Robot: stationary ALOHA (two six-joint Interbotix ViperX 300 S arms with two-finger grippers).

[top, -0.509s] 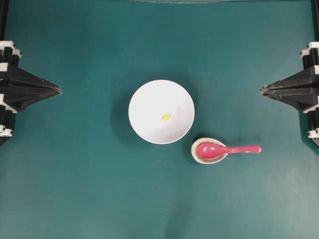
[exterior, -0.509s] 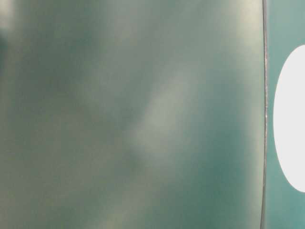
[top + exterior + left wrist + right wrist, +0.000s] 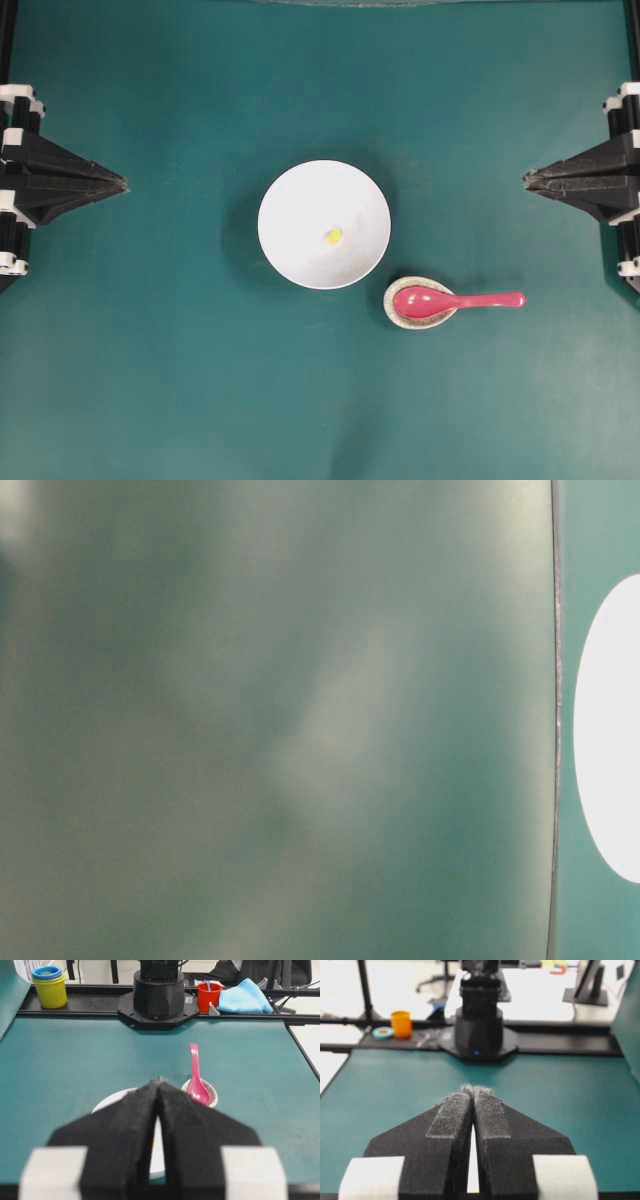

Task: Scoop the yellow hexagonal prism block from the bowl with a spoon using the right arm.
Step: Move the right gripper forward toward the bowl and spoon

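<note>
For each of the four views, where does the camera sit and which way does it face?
Overhead: looks straight down on bowl, spoon, both shut grippers.
Table-level: close, blurred; only a white shape at its right edge.
Left wrist: behind left gripper, facing bowl, spoon, opposite arm's base.
Right wrist: behind right gripper, facing opposite base.
Overhead and left wrist share the spoon.

The left gripper (image 3: pixel 122 183) sits at the table's left edge and the right gripper (image 3: pixel 526 180) at its right edge, both about mid-height, level, tips pointing inward at each other. Each has its jaws pressed together, holding nothing. The arms are well apart.
</note>
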